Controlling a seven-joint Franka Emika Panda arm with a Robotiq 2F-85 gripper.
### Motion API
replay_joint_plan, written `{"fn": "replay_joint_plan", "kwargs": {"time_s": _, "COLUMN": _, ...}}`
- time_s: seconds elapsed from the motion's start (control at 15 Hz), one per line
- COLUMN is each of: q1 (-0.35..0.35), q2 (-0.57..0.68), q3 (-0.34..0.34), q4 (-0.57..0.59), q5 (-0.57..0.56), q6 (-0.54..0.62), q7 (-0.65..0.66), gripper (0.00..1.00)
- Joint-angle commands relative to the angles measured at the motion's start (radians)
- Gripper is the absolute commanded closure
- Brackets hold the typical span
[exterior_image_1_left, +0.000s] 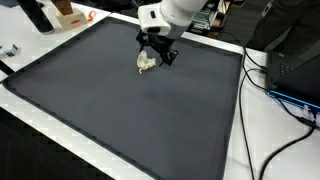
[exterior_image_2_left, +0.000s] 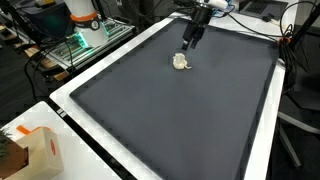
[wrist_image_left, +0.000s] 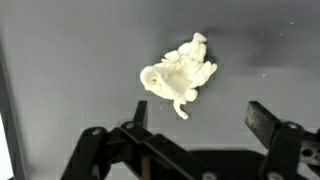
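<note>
A mat (exterior_image_1_left: 120, 120) covers most of the table (exterior_image_1_left: 243, 125). A small object (exterior_image_1_left: 146, 63) lies on the mat near its far edge. The tool (exterior_image_1_left: 160, 56) hangs just above and beside the object, apart from it. In an exterior view, a box (exterior_image_2_left: 35, 150) stands off the mat's near corner. Cables (exterior_image_1_left: 290, 100) lie beside the table.

I count one dark mat (exterior_image_1_left: 120, 115), spread on one white tabletop (exterior_image_1_left: 243, 125). On the mat lies a single cream lump (wrist_image_left: 178, 75). Above the mat is one hand (wrist_image_left: 200, 115) of mine, with two fingers (wrist_image_left: 262, 118). Off the mat's corner stands one cardboard box (exterior_image_2_left: 35, 150). Beyond the mat's edge in an exterior view I make out one blue glowing strip (exterior_image_1_left: 290, 100) and at least one black cable (exterior_image_1_left: 275, 155).
</note>
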Motion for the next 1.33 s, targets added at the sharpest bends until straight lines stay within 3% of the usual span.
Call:
{"fn": "replay_joint_plan", "kwargs": {"time_s": 0.0, "q1": -0.035, "q2": -0.073, "q3": 0.023, "q4": -0.095, "q5": -0.005, "q6": 0.075, "q7": -0.035, "gripper": 0.0}}
{"fn": "replay_joint_plan", "kwargs": {"time_s": 0.73, "q1": -0.118, "q2": -0.197, "q3": 0.044, "q4": -0.21, "q5": 0.077, "q6": 0.196, "q7": -0.148, "gripper": 0.0}}
{"fn": "replay_joint_plan", "kwargs": {"time_s": 1.27, "q1": -0.206, "q2": -0.307, "q3": 0.071, "q4": -0.255, "q5": 0.337, "q6": 0.224, "q7": -0.349, "gripper": 0.0}}
